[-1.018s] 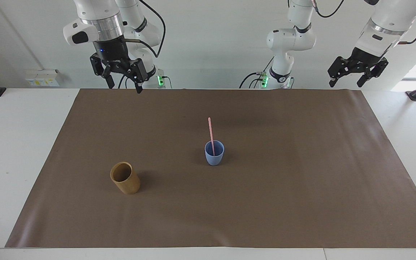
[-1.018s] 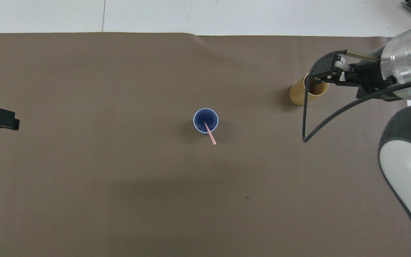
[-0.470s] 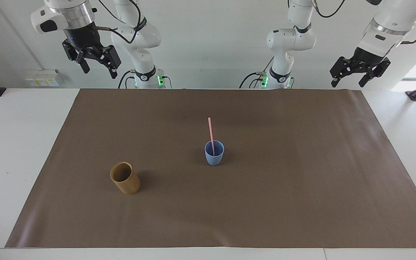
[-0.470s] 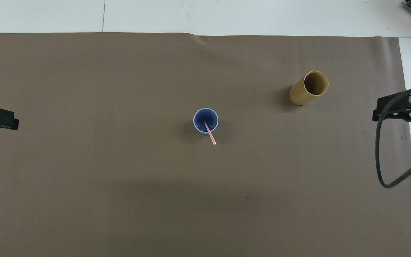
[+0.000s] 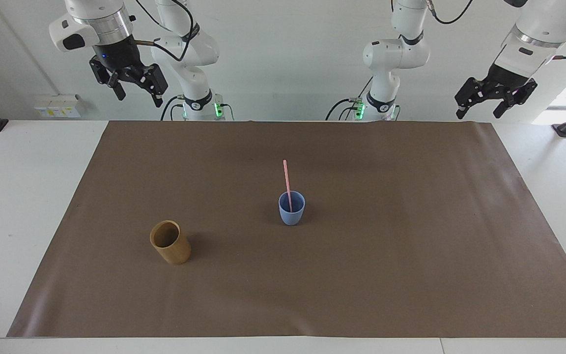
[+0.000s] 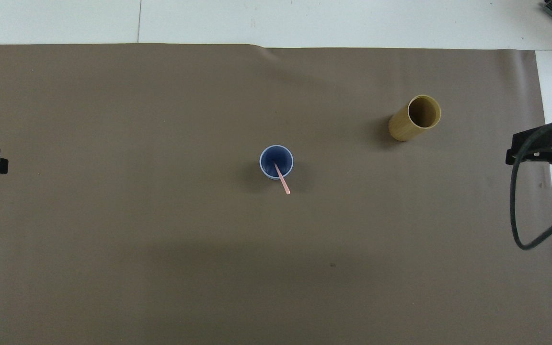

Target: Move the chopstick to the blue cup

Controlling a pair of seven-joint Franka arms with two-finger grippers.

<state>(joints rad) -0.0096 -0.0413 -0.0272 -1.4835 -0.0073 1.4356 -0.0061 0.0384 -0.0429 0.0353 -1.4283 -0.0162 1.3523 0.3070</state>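
Both fingers [image 5: 137, 94] [image 5: 480, 107] spread, empty; thin pink chopstick [image 5: 287, 183] upright in blue cup [image 5: 291, 211].

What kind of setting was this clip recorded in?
Probably a robotics lab bench: two white Franka arms stand at a white table covered by a brown paper mat, with only test props out: a small light-blue cup and a taller tan-brown cylindrical cup.
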